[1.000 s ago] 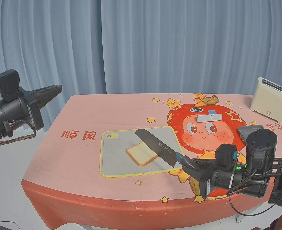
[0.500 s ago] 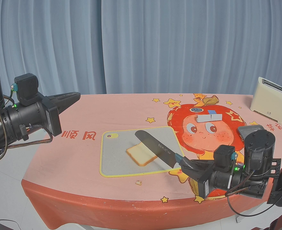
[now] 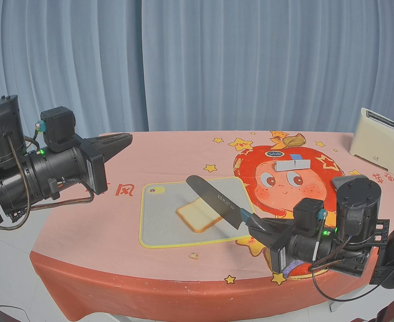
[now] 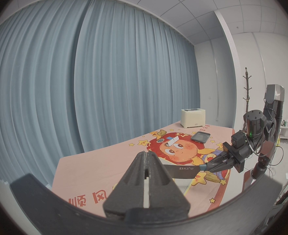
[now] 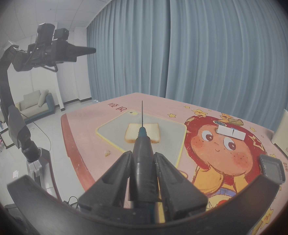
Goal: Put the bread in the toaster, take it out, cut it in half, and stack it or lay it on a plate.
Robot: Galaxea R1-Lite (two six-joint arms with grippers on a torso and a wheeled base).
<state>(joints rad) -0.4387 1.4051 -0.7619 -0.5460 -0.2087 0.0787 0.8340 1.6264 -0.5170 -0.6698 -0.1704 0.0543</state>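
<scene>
Left gripper (image 3: pixel 126 137) closed, raised level, right gripper (image 3: pixel 253 224) low, clamping knife (image 3: pixel 214 200).

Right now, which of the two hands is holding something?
The right hand: it is shut on the knife, its blade over the bread. The left hand is shut and empty.

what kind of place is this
Likely a robot lab or office room staged as a kitchen: drop-ceiling tiles, wall-length curtains, and a toaster and cutting board on a cloth-covered table.
</scene>
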